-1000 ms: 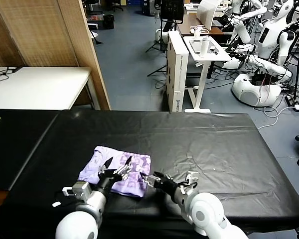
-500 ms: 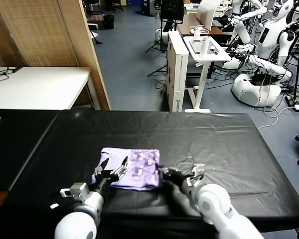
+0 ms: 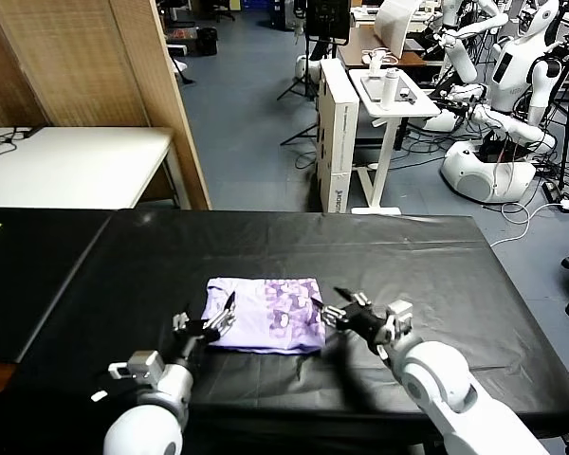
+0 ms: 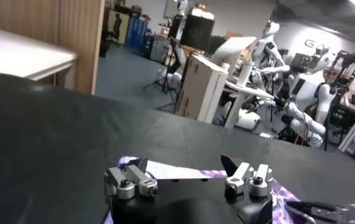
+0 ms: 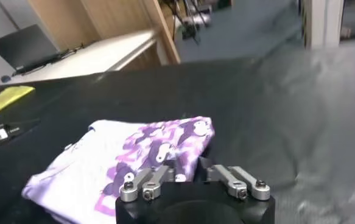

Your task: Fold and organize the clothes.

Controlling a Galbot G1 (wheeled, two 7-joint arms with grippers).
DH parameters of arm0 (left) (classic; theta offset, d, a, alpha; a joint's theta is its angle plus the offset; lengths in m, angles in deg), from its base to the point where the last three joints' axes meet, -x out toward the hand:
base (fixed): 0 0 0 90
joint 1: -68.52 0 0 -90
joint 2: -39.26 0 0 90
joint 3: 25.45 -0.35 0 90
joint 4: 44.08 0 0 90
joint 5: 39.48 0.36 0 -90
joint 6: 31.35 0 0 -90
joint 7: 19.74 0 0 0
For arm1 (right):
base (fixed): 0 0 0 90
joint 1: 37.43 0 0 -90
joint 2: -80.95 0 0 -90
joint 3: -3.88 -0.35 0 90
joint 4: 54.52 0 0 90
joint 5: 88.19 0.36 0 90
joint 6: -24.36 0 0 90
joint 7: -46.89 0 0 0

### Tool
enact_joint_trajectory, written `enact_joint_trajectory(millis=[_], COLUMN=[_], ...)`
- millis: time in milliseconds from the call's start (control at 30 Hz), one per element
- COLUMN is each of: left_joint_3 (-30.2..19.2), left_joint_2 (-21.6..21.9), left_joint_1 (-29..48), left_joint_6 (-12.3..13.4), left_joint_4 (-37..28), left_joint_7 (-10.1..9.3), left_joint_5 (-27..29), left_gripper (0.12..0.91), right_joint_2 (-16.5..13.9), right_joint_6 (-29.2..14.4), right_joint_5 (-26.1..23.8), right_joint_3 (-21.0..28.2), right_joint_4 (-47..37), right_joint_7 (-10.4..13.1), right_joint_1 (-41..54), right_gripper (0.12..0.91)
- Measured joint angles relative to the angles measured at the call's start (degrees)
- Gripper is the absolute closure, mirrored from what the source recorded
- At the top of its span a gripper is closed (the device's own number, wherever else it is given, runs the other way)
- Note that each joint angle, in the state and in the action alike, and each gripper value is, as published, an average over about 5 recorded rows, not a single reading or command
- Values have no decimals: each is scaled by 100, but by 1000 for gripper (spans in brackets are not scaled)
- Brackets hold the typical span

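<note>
Clothes point(image 3: 264, 314) folded (printed patch up) on worktop point(image 3: 436, 275); left hand point(image 3: 209, 322) and right hand point(image 3: 346, 310) both released, flanking; lift straight clear, no snagging.

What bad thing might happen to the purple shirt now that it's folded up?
The open right gripper sits right at the folded T-shirt's printed edge, so it might snag the cloth and undo the fold. The open left gripper sits at the opposite edge and might drag the shirt across the slick black table cover.
</note>
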Motion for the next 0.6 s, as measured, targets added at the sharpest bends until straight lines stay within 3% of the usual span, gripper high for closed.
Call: enact_joint_trajectory(millis=[100, 233, 467, 600], left_joint_3=[-14, -30, 99, 220], left_joint_2=[155, 423, 862, 1106], left_joint_1=[-58, -130, -413, -693], left_joint_6=[399, 876, 616, 669], left_joint_4=[-78, -187, 34, 218], left_joint_7=[0, 18, -312, -330], left_joint_5=[-72, -42, -291, -400], left_gripper=[123, 123, 123, 123], right_joint_2=[-54, -44, 152, 300], right_joint_6=[-476, -939, -1101, -1380], right_joint_5=[-515, -990, -1252, -1390], right_joint_3=[-129, -375, -1051, -1503], right_joint_4=[159, 391, 923, 1237], right_joint_7=[-27, -4, 565, 680], right_joint_1=[-288, -734, -1706, -2403], right_gripper=[129, 119, 118, 118])
